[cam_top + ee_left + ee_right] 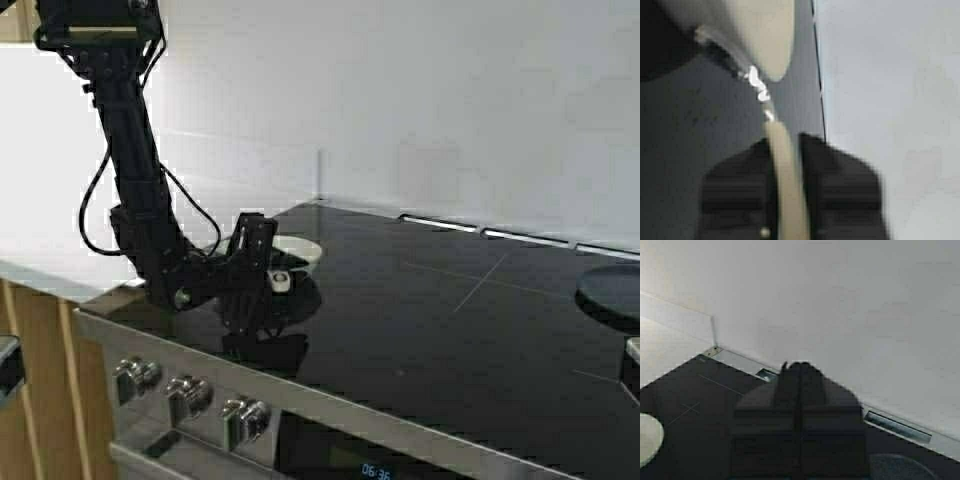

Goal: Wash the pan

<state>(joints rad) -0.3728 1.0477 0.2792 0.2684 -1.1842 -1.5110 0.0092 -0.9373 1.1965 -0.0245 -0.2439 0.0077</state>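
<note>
The cream-white pan [300,250] sits at the back left corner of the black cooktop [440,330]. My left gripper [272,276] is low over the glass at the pan's near side, shut on its short cream handle. In the left wrist view the handle [785,175] runs between the two dark fingers of the left gripper [787,137], and the pan's body [760,35] lies beyond them. My right gripper [800,367] is shut and empty above the cooktop's right part. The pan's rim shows far off in the right wrist view [647,437].
A dark round disc-shaped pan [612,292] sits at the cooktop's right edge and also shows in the right wrist view [900,467]. A white wall [450,110] runs behind the cooktop. Stove knobs [190,395] line the front panel. A pale counter [50,250] lies to the left.
</note>
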